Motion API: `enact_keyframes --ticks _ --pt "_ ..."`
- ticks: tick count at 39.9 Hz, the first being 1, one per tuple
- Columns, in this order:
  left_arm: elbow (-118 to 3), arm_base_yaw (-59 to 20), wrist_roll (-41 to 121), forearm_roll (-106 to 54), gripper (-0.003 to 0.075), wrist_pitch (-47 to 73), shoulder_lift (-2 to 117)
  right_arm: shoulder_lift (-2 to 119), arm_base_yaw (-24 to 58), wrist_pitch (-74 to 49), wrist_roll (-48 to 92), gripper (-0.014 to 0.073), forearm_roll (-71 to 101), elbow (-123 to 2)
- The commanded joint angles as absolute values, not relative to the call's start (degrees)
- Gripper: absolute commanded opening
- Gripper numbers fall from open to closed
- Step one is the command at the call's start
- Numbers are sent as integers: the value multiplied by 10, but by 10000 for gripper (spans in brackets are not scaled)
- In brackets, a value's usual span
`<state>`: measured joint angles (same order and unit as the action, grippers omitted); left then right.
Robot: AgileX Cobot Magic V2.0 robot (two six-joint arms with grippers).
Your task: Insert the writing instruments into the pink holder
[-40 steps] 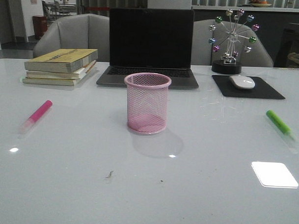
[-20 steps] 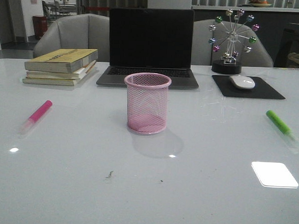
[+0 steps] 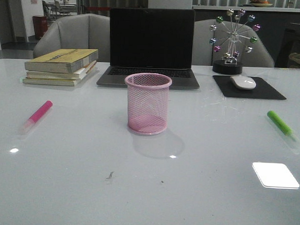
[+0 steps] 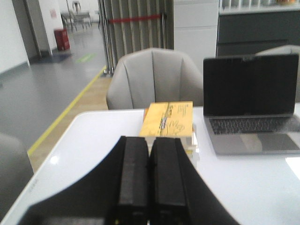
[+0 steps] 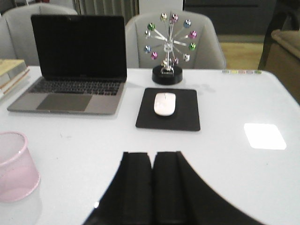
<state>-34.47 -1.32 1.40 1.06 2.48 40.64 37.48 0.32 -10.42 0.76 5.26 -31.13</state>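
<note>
The holder (image 3: 147, 103) was pale pink, its wall a fine diamond mesh through which the grey-white table (image 3: 78, 189) showed. At nine o'clock from it lay a hot-pink marker (image 3: 36, 116) with a milky cap; at three o'clock, a lime-green marker (image 3: 282, 126) capped the same. The laptop (image 3: 150, 46) at twelve o'clock was dark grey with a black screen. The books (image 3: 62, 66) had mustard-yellow covers (cream page edges). A white mouse (image 3: 243, 82) sat on a black pad (image 3: 248, 88), and the wheel ornament (image 3: 233, 41) carried green, purple, pink and silver balls. Both the left gripper (image 4: 149, 176) and the right gripper (image 5: 152, 187) were matt black.
</note>
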Motion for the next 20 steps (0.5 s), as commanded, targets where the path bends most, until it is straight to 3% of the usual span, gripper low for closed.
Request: enact_keyframes --ticks 1,15,20 --pt "-370 -13 13 11 92 -34 459 429 3 -49 10 57 51 -346" --pt "-370 -13 13 6 95 -35 586 564 3 -15 10 57 51 -354" --pt "-370 -13 13 -10 185 -34 611 584 3 -14 10 77 51 -354"
